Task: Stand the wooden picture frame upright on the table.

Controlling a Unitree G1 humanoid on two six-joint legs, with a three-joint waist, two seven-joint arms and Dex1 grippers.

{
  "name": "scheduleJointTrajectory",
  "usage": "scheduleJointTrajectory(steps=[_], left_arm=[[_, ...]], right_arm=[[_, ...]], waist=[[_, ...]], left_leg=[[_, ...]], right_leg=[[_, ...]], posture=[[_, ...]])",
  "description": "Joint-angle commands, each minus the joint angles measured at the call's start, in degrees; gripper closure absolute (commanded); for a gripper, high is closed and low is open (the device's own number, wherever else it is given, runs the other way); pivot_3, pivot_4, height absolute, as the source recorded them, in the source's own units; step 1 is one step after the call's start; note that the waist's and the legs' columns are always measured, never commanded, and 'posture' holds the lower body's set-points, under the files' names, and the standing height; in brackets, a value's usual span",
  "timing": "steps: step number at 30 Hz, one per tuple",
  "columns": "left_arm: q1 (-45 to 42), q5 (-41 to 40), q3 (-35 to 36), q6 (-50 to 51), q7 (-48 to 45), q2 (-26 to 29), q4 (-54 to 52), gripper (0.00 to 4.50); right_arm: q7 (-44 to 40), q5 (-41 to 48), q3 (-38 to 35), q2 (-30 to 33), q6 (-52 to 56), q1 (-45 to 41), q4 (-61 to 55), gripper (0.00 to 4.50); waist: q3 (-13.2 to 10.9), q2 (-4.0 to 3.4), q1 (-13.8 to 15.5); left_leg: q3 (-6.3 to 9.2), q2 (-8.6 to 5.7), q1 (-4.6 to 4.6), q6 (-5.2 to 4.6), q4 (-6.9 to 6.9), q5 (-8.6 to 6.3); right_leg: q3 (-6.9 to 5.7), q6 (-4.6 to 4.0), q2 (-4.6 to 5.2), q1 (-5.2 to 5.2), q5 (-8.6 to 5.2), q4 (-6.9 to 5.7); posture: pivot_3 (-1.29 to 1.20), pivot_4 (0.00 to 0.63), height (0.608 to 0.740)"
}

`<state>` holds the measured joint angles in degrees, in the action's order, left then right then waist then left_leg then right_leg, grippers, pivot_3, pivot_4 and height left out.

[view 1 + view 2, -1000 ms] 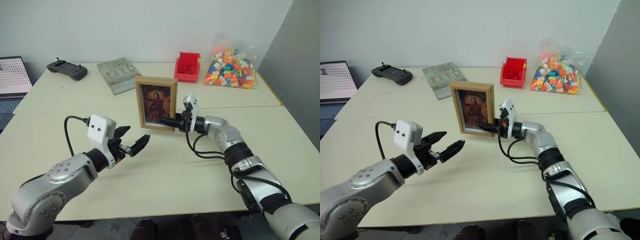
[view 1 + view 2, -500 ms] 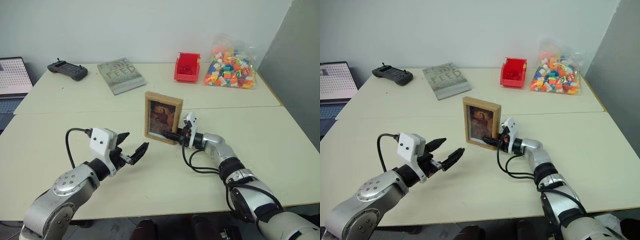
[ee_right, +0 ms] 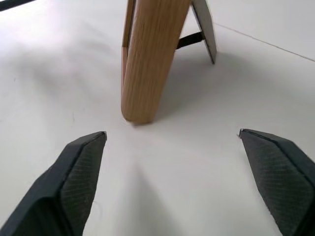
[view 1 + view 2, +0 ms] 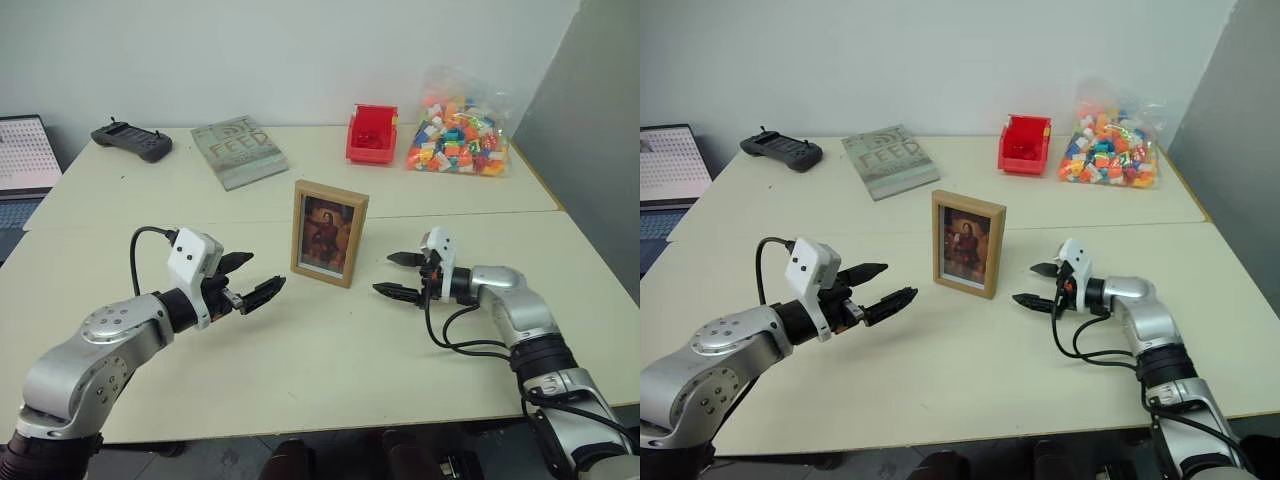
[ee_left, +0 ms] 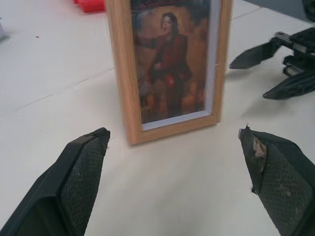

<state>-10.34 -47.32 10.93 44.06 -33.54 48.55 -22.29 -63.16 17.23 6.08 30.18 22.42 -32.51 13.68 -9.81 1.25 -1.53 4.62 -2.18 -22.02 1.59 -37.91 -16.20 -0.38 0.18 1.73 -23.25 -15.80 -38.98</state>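
Wooden picture frame (image 4: 329, 232) upright on table (image 4: 330, 350); both claws open, apart.

Wooden picture frame (image 4: 329, 233): small, light wood, dark reddish portrait facing the robot. Stands upright on its own near the middle of the surface (image 4: 330, 350), leaning slightly back on its fold-out stand. Surface: pale cream, flat, seam running across just behind the frame.

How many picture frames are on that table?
1. The wooden picture frame stands upright near the middle of the table, propped on its fold-out stand.
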Motion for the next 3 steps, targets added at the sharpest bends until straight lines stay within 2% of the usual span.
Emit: scheduleJointTrajectory(steps=[1, 3], left_arm=[[-5.4, -2.7, 4.4, 3.3, -6.4, 4.6, 6.2, 0.0], [-8.4, -1.3, 4.3, 3.1, -10.9, 7.9, 10.5, 0.0]], right_arm=[[-3.1, 6.1, -3.8, 5.9, 9.0, -1.6, -11.6, 0.03], [-3.7, 9.8, -5.1, 8.3, 14.9, -3.2, -15.7, 0.03]], waist=[[0.0, -0.03, -0.1], [0.0, -0.03, -0.2]], left_leg=[[0.0, 0.0, 0.0, -0.01, 0.0, 0.0], [0.03, 0.01, 0.01, -0.03, 0.01, -0.02]], right_leg=[[-0.01, 0.0, 0.0, 0.0, 0.0, -0.02], [-0.05, 0.01, -0.02, 0.0, -0.01, 0.01]], posture=[[0.0, 0.15, 0.74], [0.0, 0.15, 0.74]])
